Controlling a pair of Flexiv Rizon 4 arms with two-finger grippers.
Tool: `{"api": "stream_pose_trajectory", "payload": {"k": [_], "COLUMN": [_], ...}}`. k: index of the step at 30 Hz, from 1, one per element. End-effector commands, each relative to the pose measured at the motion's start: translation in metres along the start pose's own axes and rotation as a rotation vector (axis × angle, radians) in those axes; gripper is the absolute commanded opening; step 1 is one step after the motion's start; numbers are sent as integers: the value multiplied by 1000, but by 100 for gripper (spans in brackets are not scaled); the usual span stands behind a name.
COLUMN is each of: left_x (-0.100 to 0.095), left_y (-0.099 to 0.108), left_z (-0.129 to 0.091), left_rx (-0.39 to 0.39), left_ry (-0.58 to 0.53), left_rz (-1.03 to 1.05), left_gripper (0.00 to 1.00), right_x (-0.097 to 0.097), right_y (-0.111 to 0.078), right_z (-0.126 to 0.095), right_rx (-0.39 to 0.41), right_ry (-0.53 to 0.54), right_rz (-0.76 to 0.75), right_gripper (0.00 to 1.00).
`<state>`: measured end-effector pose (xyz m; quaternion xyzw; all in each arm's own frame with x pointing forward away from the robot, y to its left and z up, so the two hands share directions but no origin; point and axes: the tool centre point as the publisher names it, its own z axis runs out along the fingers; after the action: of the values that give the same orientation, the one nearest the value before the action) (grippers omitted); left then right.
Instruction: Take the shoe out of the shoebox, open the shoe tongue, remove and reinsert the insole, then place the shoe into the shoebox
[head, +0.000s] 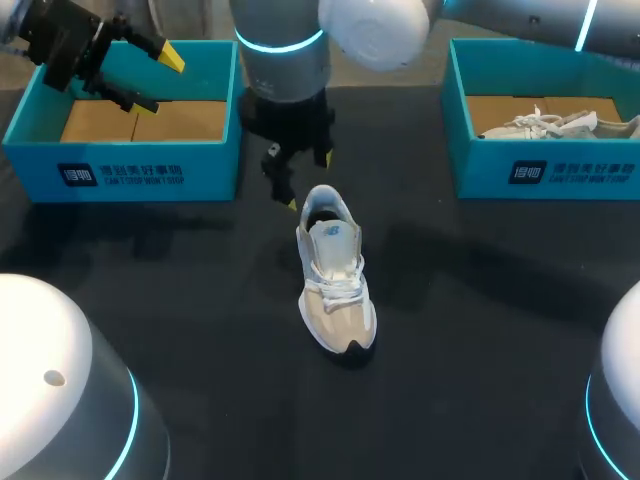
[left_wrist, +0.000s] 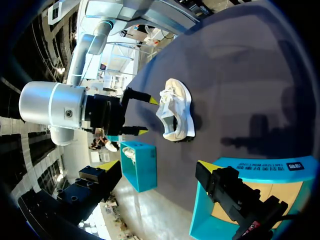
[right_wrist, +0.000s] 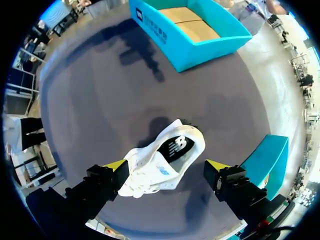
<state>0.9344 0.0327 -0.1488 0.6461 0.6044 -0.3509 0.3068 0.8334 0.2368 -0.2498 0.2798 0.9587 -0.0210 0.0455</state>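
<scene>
Your right gripper is hanging above the heel of the white-and-beige mesh sneaker, fingers spread wide and gripping nothing. The sneaker is lying mid-table on the black tabletop, toe pointing to 6 o'clock. Your left gripper is hovering at 10 o'clock over the teal cardboard shoebox, also spread wide.

Gripper fingers spread wide, with the shoe lying between them. One box sits well ahead. A second box is beside one finger.
</scene>
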Motion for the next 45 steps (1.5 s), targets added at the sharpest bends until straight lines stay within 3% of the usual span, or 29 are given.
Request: {"api": "stream_pose_trajectory", "payload": {"k": [1, 4, 7, 11, 16, 30, 32, 33, 37, 42, 45], "left_x": [0, 0, 0, 0, 0, 0, 0, 0, 0, 0, 0], "left_y": [0, 0, 0, 0, 0, 0, 0, 0, 0, 0, 0], "left_z": [0, 0, 0, 0, 0, 0, 0, 0, 0, 0, 0], "left_rx": [0, 0, 0, 0, 0, 0, 0, 0, 0, 0, 0], "left_ry": [3, 3, 3, 3, 3, 3, 3, 3, 3, 3, 3], "left_rz": [0, 0, 0, 0, 0, 0, 0, 0, 0, 0, 0], "left_gripper": [100, 100, 100, 100, 100, 100, 100, 100, 100, 100, 100], "right_x": [0, -2, -11, -22, -34, -56, -61, -62, -67, -68, -69], "right_y": [0, -1, -8, -15, -17, 15, 21, 21, 24, 19, 18], "right_z": [0, 5, 13, 19, 24, 45, 52, 53, 65, 72, 77], "right_rx": [-1, -4, -65, -62, -38, -45, -62, -57, -41, -38, -37], "right_ry": [-1, -5, -24, -49, -79, -108, -109, -108, -106, -93, -91], "right_rz": [1, -20, -149, -331, -426, -479, -510, -517, -535, -527, -522], "right_gripper": [100, 100, 100, 100, 100, 100, 76, 74, 49, 49, 56]}}
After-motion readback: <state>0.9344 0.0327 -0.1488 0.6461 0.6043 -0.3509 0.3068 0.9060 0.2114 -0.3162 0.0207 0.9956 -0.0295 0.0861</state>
